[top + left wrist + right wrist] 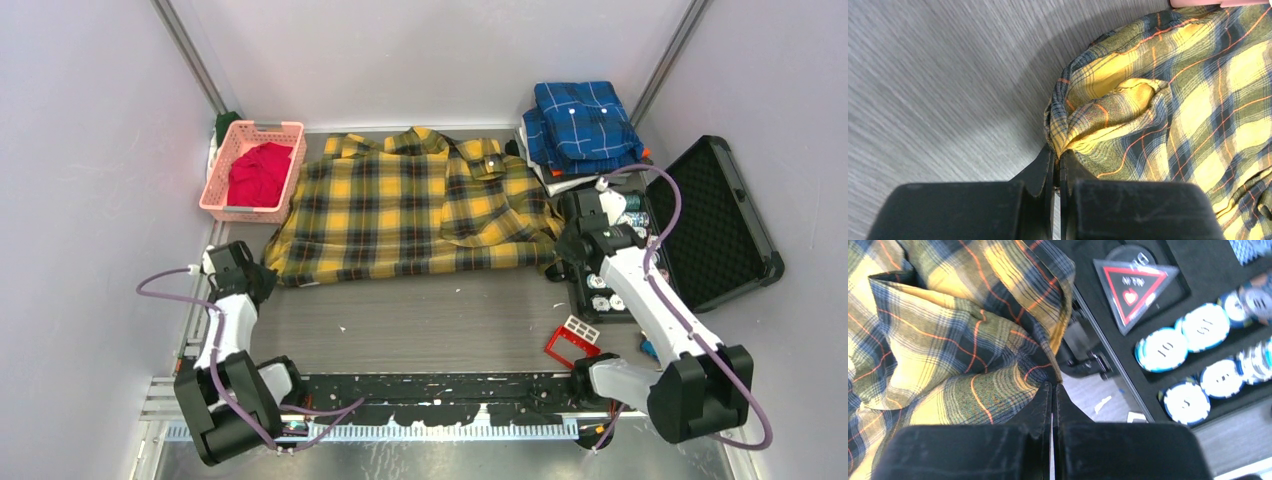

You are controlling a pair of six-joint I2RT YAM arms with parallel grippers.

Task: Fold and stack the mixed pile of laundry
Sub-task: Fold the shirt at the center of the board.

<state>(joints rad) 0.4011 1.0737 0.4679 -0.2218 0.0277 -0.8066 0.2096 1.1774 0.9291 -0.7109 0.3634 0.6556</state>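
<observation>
The yellow-and-black plaid shirt (410,205) lies spread flat across the middle of the table. The red T-shirt (258,172) lies bunched inside the pink basket (222,190) at the back left. My left gripper (268,272) is at the shirt's near left corner. In the left wrist view it (1058,152) is shut, pinching a fold of the shirt's edge (1108,115). My right gripper (562,250) is at the shirt's near right corner. In the right wrist view it (1053,386) is shut on the cloth's hem (998,390).
A folded blue plaid shirt (583,122) lies on a stack at the back right. An open black case (720,220) with poker chips (1198,327) stands right beside the right gripper. A small red-and-white frame (572,340) lies near the front right.
</observation>
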